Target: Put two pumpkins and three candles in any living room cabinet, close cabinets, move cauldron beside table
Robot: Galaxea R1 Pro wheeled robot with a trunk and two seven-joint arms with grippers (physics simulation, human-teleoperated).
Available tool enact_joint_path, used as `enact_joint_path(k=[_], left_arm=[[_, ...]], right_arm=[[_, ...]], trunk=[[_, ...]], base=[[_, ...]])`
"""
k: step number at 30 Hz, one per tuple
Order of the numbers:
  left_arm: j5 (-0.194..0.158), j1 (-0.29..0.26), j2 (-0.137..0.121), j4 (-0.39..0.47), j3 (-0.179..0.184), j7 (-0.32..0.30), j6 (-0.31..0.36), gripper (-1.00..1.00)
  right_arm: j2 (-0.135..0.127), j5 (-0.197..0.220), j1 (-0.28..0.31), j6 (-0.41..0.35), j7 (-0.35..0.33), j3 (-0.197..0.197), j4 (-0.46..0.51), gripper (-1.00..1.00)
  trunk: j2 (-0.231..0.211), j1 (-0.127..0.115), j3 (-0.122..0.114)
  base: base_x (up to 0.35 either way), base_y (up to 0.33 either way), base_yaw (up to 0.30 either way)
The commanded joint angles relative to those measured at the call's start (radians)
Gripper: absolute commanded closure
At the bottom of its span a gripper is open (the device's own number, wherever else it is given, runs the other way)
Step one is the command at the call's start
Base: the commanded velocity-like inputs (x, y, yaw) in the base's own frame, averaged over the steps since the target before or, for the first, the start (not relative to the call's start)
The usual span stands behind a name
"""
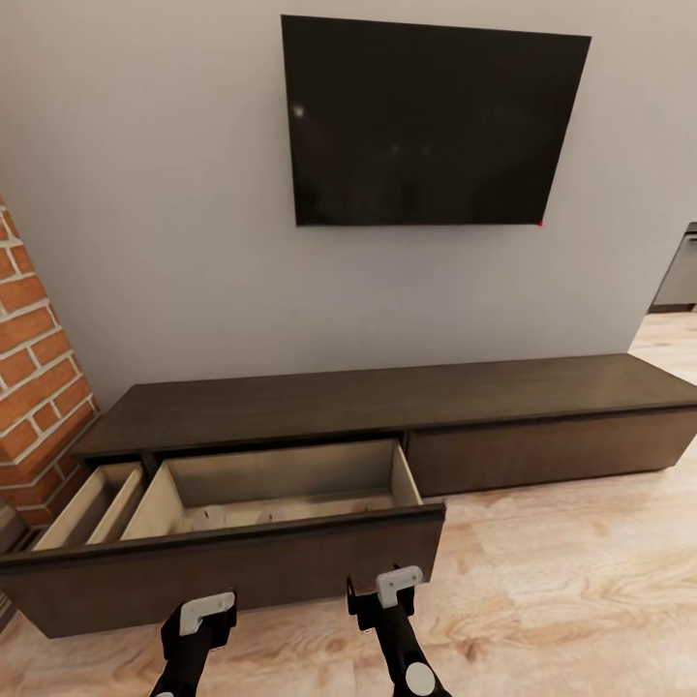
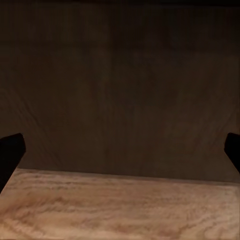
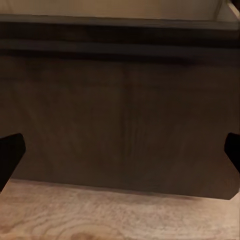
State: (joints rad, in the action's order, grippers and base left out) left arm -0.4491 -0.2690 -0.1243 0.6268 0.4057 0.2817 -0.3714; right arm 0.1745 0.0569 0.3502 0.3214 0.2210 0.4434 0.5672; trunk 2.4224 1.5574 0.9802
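While the cabinet [image 1: 407, 397] stood against the wall below the television [image 1: 431, 121], its left drawer [image 1: 227, 566] was pulled out toward the robot, with the pale interior exposed. The drawer front ran crosswise to both arms, its long axis side to side, and lay directly ahead of both sets of jaws. The left gripper [image 1: 205, 612] and right gripper [image 1: 397, 586] were both just short of that front, low, above the wood floor [image 1: 571, 600]. The right gripper appeared slightly nearer the front and closer to the drawer's right end. Both wrist views showed the jaws spread wide, with nothing held between them. The right wrist view also showed the front's top edge [image 3: 120, 22]. Closing the drawer would probably call for a straight forward push, square to the front. Pale shapes lay inside the drawer, too indistinct to identify.
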Motion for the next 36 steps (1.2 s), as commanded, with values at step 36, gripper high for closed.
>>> enact_joint_path(k=[36], left_arm=[[-0.006, -0.001, -0.001, 0.005, 0.007, 0.01, -0.007, -1.0]], right_arm=[[-0.01, 0.227, 0.001, 0.007, -0.173, -0.024, -0.078, -1.0]], trunk=[[0.035, 0.019, 0.017]], base=[[0.025, 0.0, 0.0]])
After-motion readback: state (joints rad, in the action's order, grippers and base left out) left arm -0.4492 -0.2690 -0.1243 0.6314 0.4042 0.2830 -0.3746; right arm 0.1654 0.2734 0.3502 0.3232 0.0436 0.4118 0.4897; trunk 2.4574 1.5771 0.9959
